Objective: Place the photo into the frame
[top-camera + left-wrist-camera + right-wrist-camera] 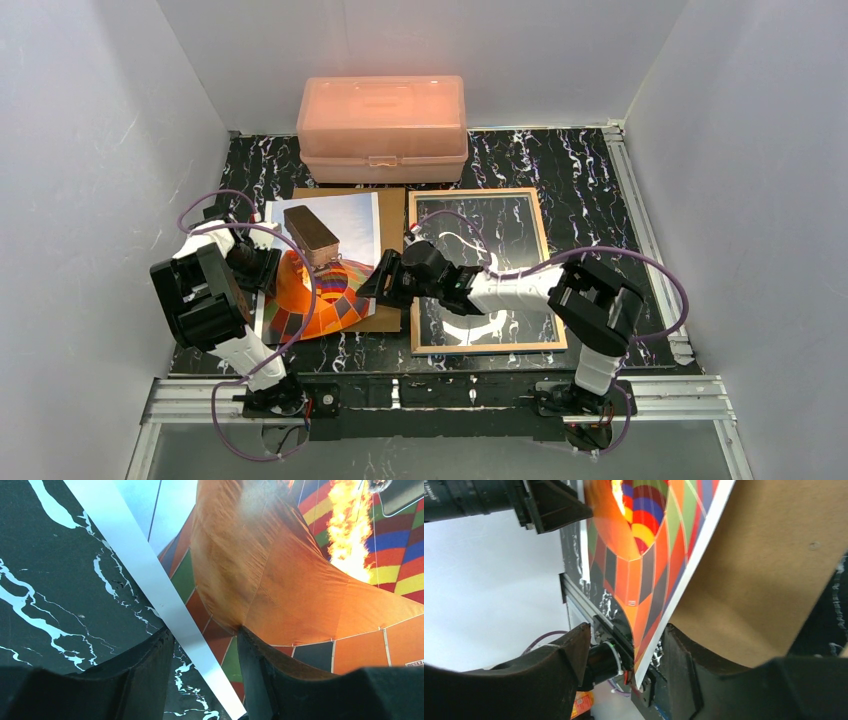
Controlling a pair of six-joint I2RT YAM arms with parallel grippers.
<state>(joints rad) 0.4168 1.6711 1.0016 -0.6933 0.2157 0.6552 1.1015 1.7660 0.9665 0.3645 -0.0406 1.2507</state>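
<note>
No legible text, tiny white label (414, 663) on the photo (280, 580) (too blurred)

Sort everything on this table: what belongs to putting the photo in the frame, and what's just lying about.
For the job: hot-air balloon photo; wooden picture frame; brown backing board under the photo.
Lying about: salmon-pink plastic box at the back.

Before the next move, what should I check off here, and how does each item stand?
1. Photo edge inside the left gripper gap: ok.
2. Photo corner inside the right gripper gap: ok.
3. Jaws closed on the photo: not ok, both pairs stand apart.
4. Photo lying flat: not ok, it bows upward.
5. Frame opening empty: ok, the table shows through.
6. Backing board out of the frame: ok, it lies under the photo.
</note>
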